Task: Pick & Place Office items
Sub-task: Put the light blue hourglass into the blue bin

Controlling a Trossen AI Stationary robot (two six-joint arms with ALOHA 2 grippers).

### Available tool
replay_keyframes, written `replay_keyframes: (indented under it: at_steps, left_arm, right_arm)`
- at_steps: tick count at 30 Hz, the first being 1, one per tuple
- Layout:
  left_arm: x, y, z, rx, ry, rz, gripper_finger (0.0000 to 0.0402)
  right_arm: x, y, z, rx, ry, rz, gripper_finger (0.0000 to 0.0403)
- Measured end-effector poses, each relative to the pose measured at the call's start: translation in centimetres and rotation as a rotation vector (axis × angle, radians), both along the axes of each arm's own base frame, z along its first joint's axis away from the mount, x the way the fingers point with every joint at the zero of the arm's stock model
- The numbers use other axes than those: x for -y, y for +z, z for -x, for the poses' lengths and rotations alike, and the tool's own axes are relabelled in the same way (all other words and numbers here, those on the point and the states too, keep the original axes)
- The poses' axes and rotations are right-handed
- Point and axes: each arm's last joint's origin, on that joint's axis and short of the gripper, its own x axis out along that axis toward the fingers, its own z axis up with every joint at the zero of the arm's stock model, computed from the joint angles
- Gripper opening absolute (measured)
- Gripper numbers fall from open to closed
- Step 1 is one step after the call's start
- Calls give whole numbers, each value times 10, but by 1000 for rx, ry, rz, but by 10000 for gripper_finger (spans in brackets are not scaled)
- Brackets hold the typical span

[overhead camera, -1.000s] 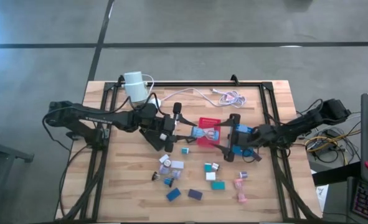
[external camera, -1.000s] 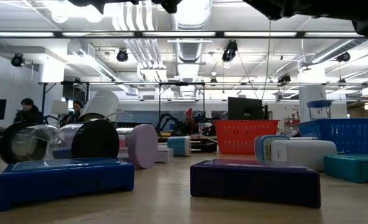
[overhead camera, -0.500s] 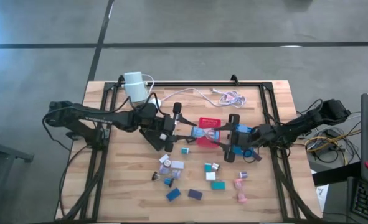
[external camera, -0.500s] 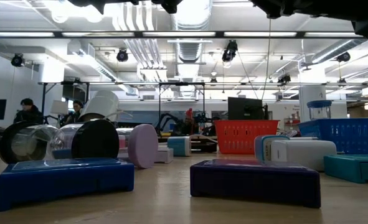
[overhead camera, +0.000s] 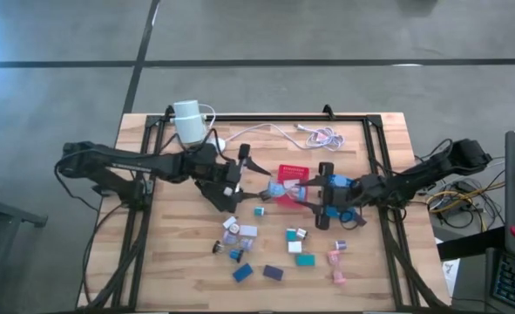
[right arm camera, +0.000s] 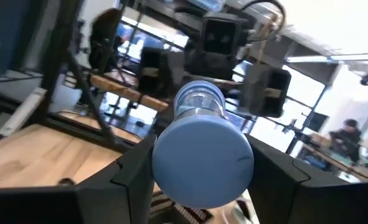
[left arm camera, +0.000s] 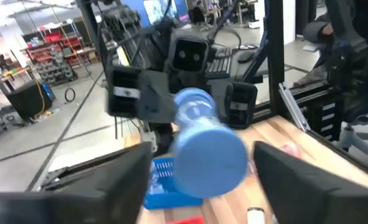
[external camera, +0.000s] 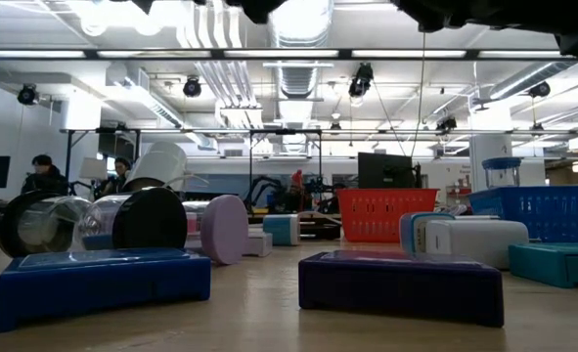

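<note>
A blue spool-like cylinder (overhead camera: 282,187) hangs level in the air over the red tray (overhead camera: 295,171), between my two grippers. My right gripper (overhead camera: 316,194) comes from the table's right and is shut on the cylinder's right end (right arm camera: 202,152). My left gripper (overhead camera: 250,179) faces it from the left, open. In the left wrist view its fingers (left arm camera: 96,186) stand on either side of the cylinder's other end (left arm camera: 205,149) with narrow gaps. More small blocks and short cylinders (overhead camera: 240,231) lie flat on the table's near half. My right gripper pinches the blue cylinder's round right end (right arm camera: 165,155) between its two fingers. The fingers come level from the table's right and lie along the cylinder. The cylinder is lifted clear, level, with its far end (right arm camera: 199,99) pointing at the left gripper.
A blue tray (overhead camera: 335,208) lies under the right gripper and a black tray (overhead camera: 215,194) under the left. The white cylinder (overhead camera: 187,120) and its cable (overhead camera: 283,135) sit at the far edge. Blue (external camera: 103,279) and purple (external camera: 401,284) blocks lie near the front edge. People sit in the room beyond.
My left arm has drawn back a little toward the table's left, away from the cylinder. The cylinder has stayed over the red tray at the right gripper.
</note>
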Motion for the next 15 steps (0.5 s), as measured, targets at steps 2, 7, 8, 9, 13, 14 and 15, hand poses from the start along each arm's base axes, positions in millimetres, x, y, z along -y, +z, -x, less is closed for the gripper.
replay_keyframes:
  at_steps: [2,7,8,9,13,14,15]
  left_arm:
    - [0,6,10,-23,-1,6,352]
    - [0,8,48,-18,9,81,379]
    - [-1,9,57,4,16,83,372]
    - [-1,7,67,17,24,88,361]
    - [-3,-10,103,43,92,119,287]
    - [-3,-14,111,61,107,124,263]
    - [-3,-19,119,72,119,127,237]
  right_arm:
    - [1,2,2,-8,4,-15,193]
    - [4,6,16,-15,0,-62,193]
    - [5,8,20,-2,5,-79,193]
    - [6,9,24,0,10,-90,193]
    - [11,13,41,-19,14,-151,193]
    - [12,16,46,-22,17,-168,193]
    - [13,18,51,-34,23,-181,193]
